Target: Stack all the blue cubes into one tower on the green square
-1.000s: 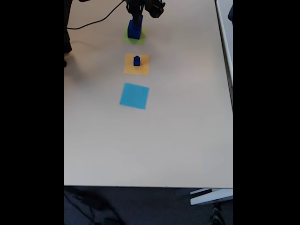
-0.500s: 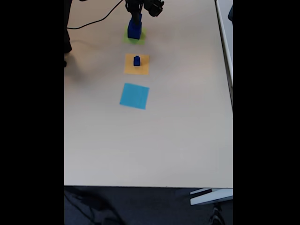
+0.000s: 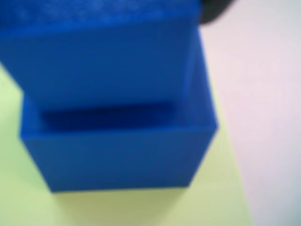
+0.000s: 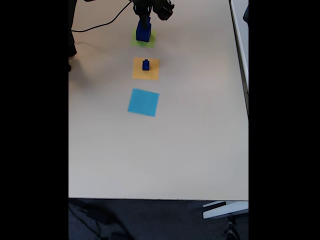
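Cable: black lead (image 4: pixel 97 24) snakes in from the left edge of the fixed view towards the arm base; keep it off the squares.
Tower: two dark blue cubes stacked on the green square (image 4: pixel 150 40) at the far end of the table (image 4: pixel 200 125). In the wrist view the upper cube (image 3: pixel 99 52) sits on the larger base cube (image 3: pixel 122 155), set back from its near edge, paper (image 3: pixel 19 188) showing underneath.
Gripper: black head (image 4: pixel 145 11) hangs right over the stack top. You can't tell from either view whether the jaws are apart or clamped on the upper cube; too small in one, out of frame in the other.
Step in hand: my read is placing or releasing the second cube. If you're still holding it, check it's seated flat, open slowly, then lift straight up. Any sideways drag will likely shove the top cube off.
Remaining cube: smaller blue cube (image 4: pixel 146 64) on the orange square (image 4: pixel 146 68), just below the tower in the fixed view. It goes on top next, I'd guess. Centre it; it's small, little margin.
Light-blue square (image 4: pixel 143 102): bare, nearer the camera.
Surface: pale beige tabletop, matte, even light.
Room: dark floor below the near table edge, a white bracket or leg (image 4: pixel 225 209) at lower right.
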{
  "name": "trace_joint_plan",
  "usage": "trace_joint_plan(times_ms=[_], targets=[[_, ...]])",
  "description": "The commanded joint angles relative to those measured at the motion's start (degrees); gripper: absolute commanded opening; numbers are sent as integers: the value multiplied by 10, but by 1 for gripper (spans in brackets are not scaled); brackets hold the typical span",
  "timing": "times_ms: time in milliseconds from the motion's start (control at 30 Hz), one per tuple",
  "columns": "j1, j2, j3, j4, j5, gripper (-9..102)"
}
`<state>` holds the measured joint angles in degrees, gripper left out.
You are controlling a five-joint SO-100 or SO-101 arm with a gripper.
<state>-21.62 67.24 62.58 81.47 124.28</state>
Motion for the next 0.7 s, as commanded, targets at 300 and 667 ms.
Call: trace_joint_plan(times_ms=[300,667], targets=[[4,29,-12,-3,-7,2],[-3,20,-26,-7,-5,11]])
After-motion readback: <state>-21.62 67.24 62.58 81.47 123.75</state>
